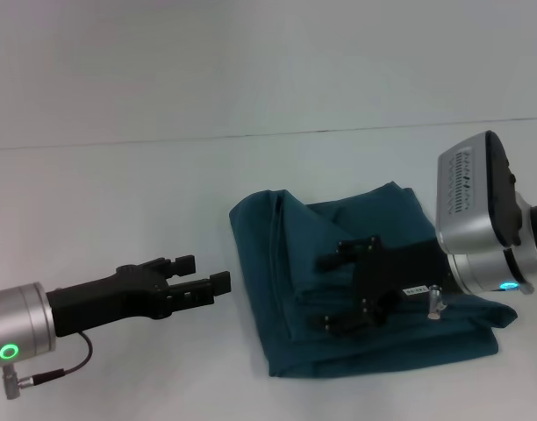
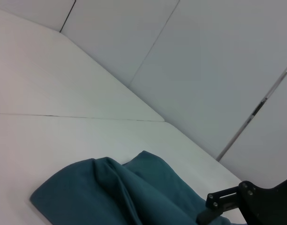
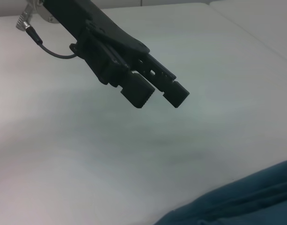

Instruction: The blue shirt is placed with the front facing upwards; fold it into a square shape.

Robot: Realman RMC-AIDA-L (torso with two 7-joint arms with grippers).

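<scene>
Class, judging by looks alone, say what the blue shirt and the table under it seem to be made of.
The blue shirt: soft matte woven or knit fabric, likely cotton; it drapes in rounded folds. The table: smooth, pale, hard surface, perhaps laminate; flat with a faint sheen.

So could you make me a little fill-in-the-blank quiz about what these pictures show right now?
1. The blue shirt lies on the white table already ____ into a compact bundle.
2. The ____ gripper is directly over the shirt.
3. The left gripper hangs above bare table, ____ the shirt, not touching it.
4. The left gripper holds ____.

Missing words: folded; right; beside; nothing
</scene>
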